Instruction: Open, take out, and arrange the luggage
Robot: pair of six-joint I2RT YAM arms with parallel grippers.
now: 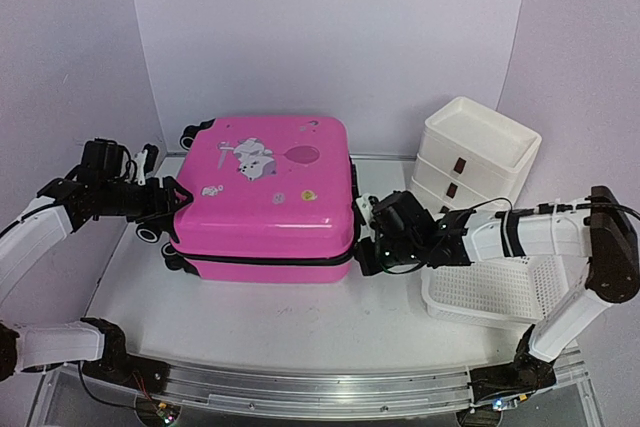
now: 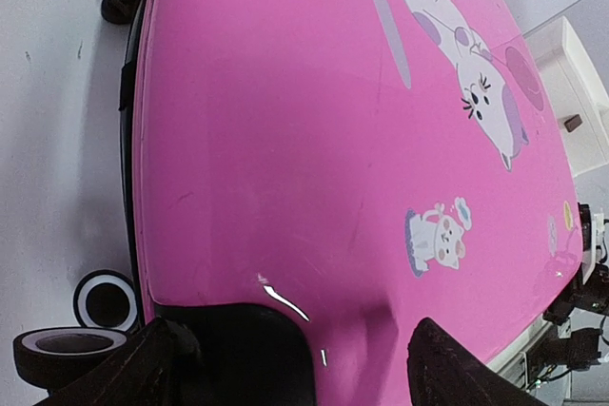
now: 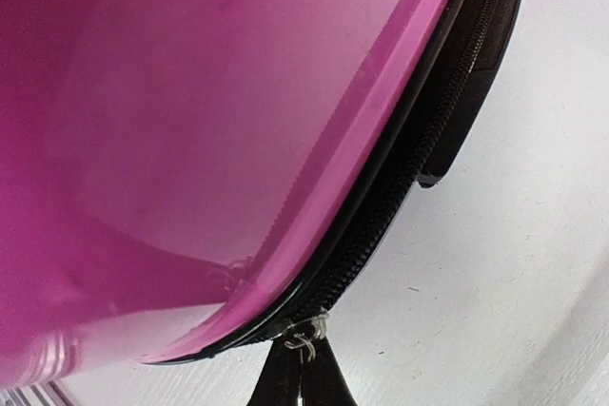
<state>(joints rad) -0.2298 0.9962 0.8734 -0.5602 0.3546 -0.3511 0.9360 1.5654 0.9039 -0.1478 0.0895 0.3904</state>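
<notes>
From the overhead camera, I see the luggage (image 1: 265,197) lying flat at the middle of the table (image 1: 270,332), printed shell facing up. It is zipped shut all round, so I cannot see what is inside.

My left gripper (image 1: 170,202) sits at the case's left edge, just beside a black wheel (image 1: 150,232). On the left wrist camera its fingers (image 2: 157,363) are spread wide at the bottom of the frame, with the pink shell running up between them. I cannot tell whether they touch it.

My right gripper (image 1: 365,247) is at the case's lower right corner. On the right wrist camera it is pressed together on the silver zip pull (image 3: 304,338), at the end of the black zip band (image 3: 409,168).

At the upper right of the overhead view stands a white drawer stack (image 1: 470,162) with its drawers pushed in. Below it a white mesh basket (image 1: 490,292) sits partly under my right arm, and I cannot make out its contents.
</notes>
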